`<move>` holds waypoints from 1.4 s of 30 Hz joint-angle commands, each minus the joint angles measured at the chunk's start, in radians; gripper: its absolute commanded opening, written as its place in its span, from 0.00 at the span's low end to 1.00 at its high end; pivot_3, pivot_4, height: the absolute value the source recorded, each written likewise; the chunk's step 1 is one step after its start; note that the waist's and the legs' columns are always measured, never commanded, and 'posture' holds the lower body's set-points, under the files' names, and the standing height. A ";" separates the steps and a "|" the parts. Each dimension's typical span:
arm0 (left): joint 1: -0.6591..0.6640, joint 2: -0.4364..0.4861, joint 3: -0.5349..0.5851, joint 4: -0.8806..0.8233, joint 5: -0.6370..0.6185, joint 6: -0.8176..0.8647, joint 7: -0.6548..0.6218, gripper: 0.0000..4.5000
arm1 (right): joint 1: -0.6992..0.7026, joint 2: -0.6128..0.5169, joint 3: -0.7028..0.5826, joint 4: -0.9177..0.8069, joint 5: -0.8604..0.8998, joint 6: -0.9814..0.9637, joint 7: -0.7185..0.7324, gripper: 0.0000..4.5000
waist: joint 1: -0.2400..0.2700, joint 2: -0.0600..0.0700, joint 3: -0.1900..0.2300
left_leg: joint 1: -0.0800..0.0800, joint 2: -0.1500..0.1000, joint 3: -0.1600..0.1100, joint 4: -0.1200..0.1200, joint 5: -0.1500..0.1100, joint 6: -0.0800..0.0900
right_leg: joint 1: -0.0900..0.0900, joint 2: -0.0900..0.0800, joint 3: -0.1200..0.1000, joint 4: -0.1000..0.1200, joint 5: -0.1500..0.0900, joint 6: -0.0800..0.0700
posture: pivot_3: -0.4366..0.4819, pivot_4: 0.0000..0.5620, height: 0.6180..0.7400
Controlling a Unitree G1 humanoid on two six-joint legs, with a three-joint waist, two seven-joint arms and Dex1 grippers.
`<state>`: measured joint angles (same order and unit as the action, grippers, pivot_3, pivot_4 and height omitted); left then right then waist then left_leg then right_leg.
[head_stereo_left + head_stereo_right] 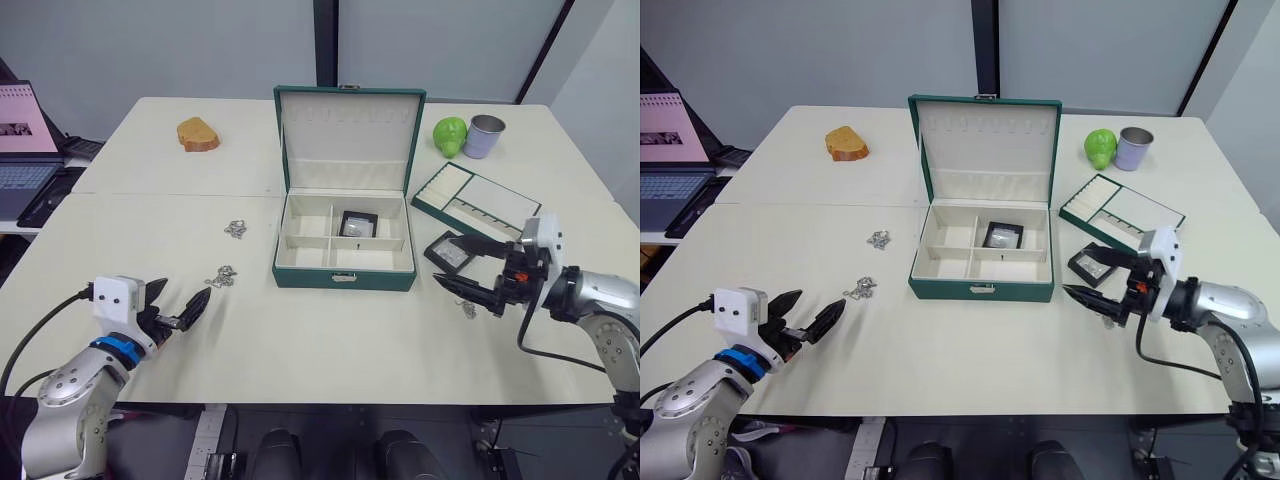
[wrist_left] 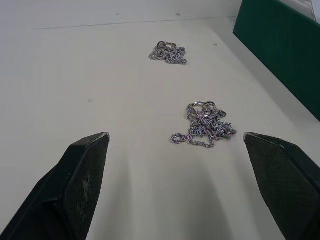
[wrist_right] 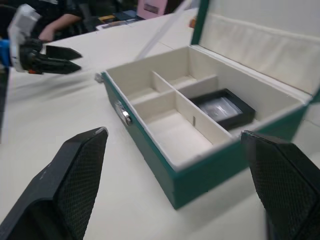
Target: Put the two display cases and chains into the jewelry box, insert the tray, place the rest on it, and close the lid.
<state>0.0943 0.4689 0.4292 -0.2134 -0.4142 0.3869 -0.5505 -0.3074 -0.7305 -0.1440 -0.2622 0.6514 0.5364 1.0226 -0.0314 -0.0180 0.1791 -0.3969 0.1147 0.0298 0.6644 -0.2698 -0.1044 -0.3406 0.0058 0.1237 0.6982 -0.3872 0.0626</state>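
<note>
Black ribbed hand (image 2: 177, 187), silvery tangled chains (image 2: 203, 125)

I see the jewelry box (image 1: 345, 262) open, lid (image 1: 348, 140) upright, one display case (image 1: 358, 223) inside; the other display case (image 1: 449, 252) beside the tray (image 1: 476, 203).

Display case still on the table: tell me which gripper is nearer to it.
Right. The right gripper hovers open just in front of the display case beside the jewelry box; the left gripper is across the table.

cream table (image 1: 300, 340), grey wall panels (image 1: 200, 40), laptop (image 1: 25, 150)
</note>
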 commanded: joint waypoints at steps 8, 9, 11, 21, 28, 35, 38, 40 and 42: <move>-0.073 -0.086 -0.130 -0.033 0.062 -0.001 0.141 0.99 | -0.267 0.072 0.128 -0.003 0.016 0.071 -0.021 1.00 | -0.001 -0.001 0.000 | -0.001 0.000 -0.001 0.000 0.000 0.000 | -0.001 0.000 0.000 0.000 0.000 0.000 | 0.48 0.27 1.00; -0.079 -0.093 -0.135 -0.031 0.067 0.001 0.158 0.99 | -0.290 0.083 0.141 0.008 0.013 0.071 -0.019 1.00 | -0.001 -0.001 0.000 | -0.001 0.000 -0.001 0.000 0.000 0.000 | -0.001 0.000 0.000 0.000 0.000 0.000 | 0.48 0.27 1.00; -0.087 -0.103 -0.143 -0.028 0.074 0.005 0.182 0.99 | -0.319 0.097 0.160 0.021 0.008 0.072 -0.012 1.00 | -0.001 -0.001 0.000 | -0.001 0.000 -0.001 0.000 0.000 0.000 | -0.001 0.000 0.000 0.000 0.000 0.000 | 0.48 0.27 1.00; -0.132 -0.117 -0.169 0.016 0.107 0.036 0.250 0.99 | -0.438 0.152 0.247 0.056 -0.040 0.060 0.019 1.00 | -0.001 -0.001 0.000 | -0.001 0.000 -0.001 0.000 0.000 0.000 | -0.001 0.000 -0.001 0.000 0.000 0.000 | 0.48 0.27 1.00; -0.134 -0.115 -0.189 0.024 0.112 0.095 0.257 0.99 | -0.456 0.174 0.256 0.071 -0.062 0.054 0.033 1.00 | -0.001 -0.001 0.000 | -0.001 0.000 -0.001 0.000 0.000 0.000 | -0.001 0.000 -0.001 0.000 0.000 0.000 | 0.48 0.27 1.00; -0.159 -0.113 -0.206 0.060 0.131 0.126 0.255 0.99 | -0.458 0.181 0.252 0.078 -0.074 0.053 0.033 1.00 | 0.001 0.000 -0.001 | 0.000 0.000 -0.001 0.000 0.000 0.000 | -0.001 -0.001 -0.001 0.000 0.000 0.000 | 0.48 0.27 1.00; -0.166 -0.112 -0.212 0.066 0.133 0.137 0.249 0.99 | -0.457 0.183 0.250 0.080 -0.077 0.054 0.034 1.00 | 0.001 0.000 -0.001 | 0.000 0.000 -0.001 0.000 0.000 0.000 | -0.001 -0.001 -0.001 0.000 0.000 0.000 | 0.48 0.27 1.00; -0.170 -0.112 -0.212 0.070 0.131 0.149 0.248 0.99 | -0.457 0.180 0.248 0.081 -0.079 0.054 0.035 1.00 | 0.001 0.000 -0.001 | 0.000 0.000 -0.001 0.000 0.000 0.000 | -0.001 -0.001 -0.001 0.000 0.000 0.000 | 0.48 0.27 1.00; -0.174 -0.112 -0.211 0.076 0.131 0.154 0.249 0.91 | -0.456 0.178 0.247 0.083 -0.080 0.053 0.035 1.00 | 0.001 0.000 -0.001 | 0.000 0.000 -0.001 0.000 0.000 0.000 | -0.001 -0.001 -0.001 0.000 0.000 0.000 | 0.48 0.27 1.00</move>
<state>-0.0916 0.3575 0.2416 -0.1700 -0.2839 0.5079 -0.2950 -0.7402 -0.5480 0.1241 -0.1618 0.5700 0.6043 1.0482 -0.0301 -0.0178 0.1782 -0.3972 0.1147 0.0289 0.6644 -0.2697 -0.1044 -0.3413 0.0052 0.1223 0.6986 -0.3871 0.0624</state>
